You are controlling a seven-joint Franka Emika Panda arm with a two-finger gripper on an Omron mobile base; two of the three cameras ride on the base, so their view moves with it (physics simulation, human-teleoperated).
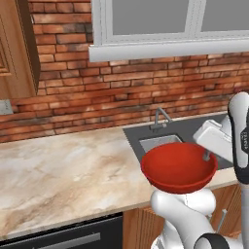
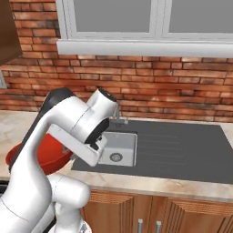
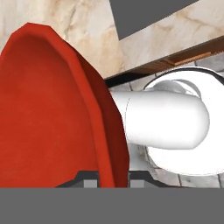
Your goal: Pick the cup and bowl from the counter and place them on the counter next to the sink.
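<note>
Red bowl [image 1: 178, 168] is pinched by its rim in the gripper [image 3: 113, 177], carried off the counter [image 1: 63, 175]. Bare counter beside the sink [image 1: 160, 142] lies just left, so it goes down there.

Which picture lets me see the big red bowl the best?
The left base view: the whole bowl shows, held up before the sink. The right base view hides most behind the arm; the hand view shows the rim up close, pinched by the gripper.

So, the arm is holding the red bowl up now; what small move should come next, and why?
Probably carry the bowl left and slightly forward, then lower it. The gripper pinches its rim, and the bowl hangs in the air at the counter's front edge, near the sink. Bare counter lies just left of the sink.
</note>
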